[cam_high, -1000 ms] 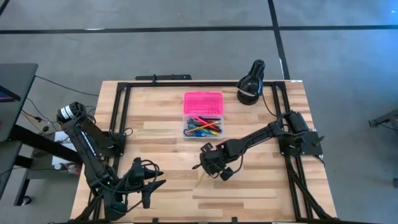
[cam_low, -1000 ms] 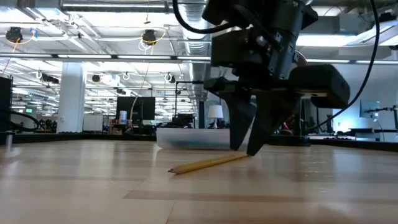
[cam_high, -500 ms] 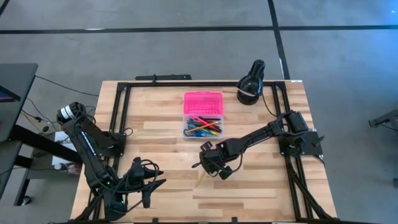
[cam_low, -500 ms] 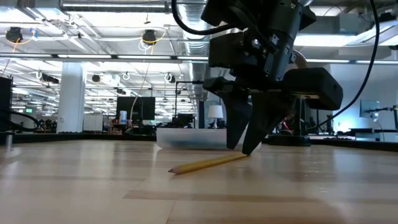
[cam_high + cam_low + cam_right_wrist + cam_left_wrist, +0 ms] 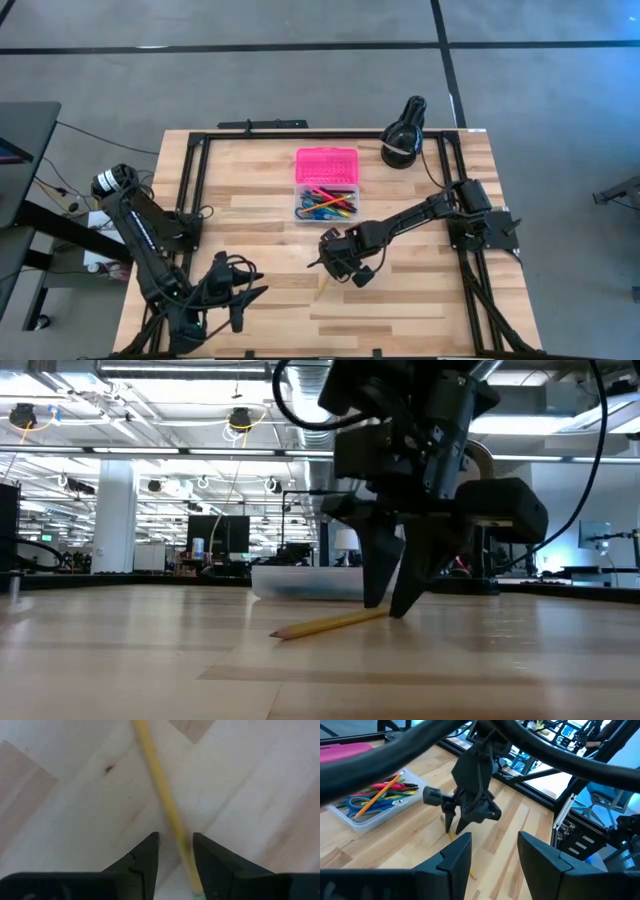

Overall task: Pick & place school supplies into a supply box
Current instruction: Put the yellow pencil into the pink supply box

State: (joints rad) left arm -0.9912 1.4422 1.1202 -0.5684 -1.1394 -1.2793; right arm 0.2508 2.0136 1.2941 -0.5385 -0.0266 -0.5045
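A yellow pencil (image 5: 330, 624) lies flat on the wooden table near its middle, also seen as the pencil (image 5: 322, 287) from above. My right gripper (image 5: 388, 606) points steeply down over the pencil's far end and is open. Its fingers stand on either side of the pencil (image 5: 167, 807) without plainly touching it. The supply box (image 5: 326, 204) sits farther back, its pink lid (image 5: 326, 162) swung open. Its clear base holds several coloured pens and blue-handled scissors (image 5: 362, 806). My left gripper (image 5: 492, 855) hovers open above the near left corner, holding nothing.
A black round device (image 5: 404, 135) stands at the far right corner. Black frame rails (image 5: 195, 180) run along the table's left, far and right sides. Bare wood lies between the pencil and the box and along the near edge.
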